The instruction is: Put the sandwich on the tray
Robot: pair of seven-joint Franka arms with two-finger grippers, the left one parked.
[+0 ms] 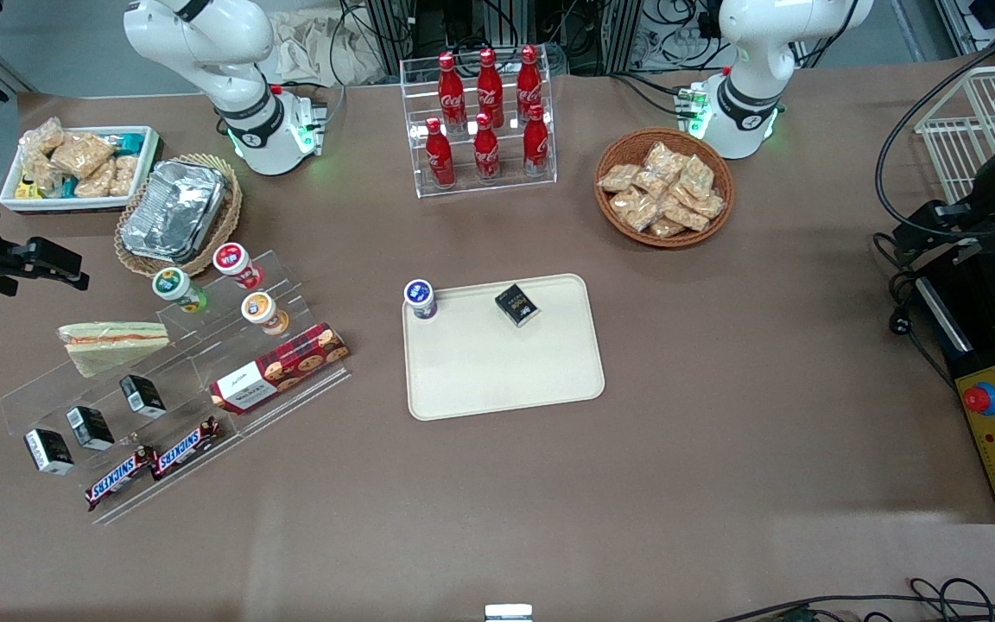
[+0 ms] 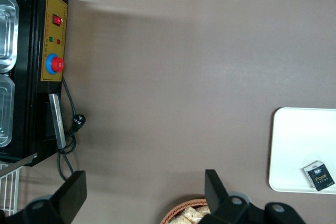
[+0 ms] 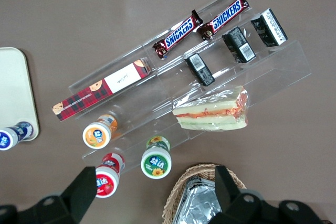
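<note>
Your hand hovers above acrylic rack, fingers apart, holding nothing. Sandwich lies on rack's upper step, frame left; tray sits at frame centre.

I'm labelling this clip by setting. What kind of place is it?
Likely a robotics lab staged as a snack counter: clear tiered shelves hold the sandwich, a rack holds cola bottles, the tray lies mid-table. The gripper hangs open above the shelves.

"SNICKERS" on two chocolate bars (white band, blue letters) lying end to end on the clear stand. "Coca-Cola" script on six red bottles. "Face" on small black packet resting on the tray.
</note>
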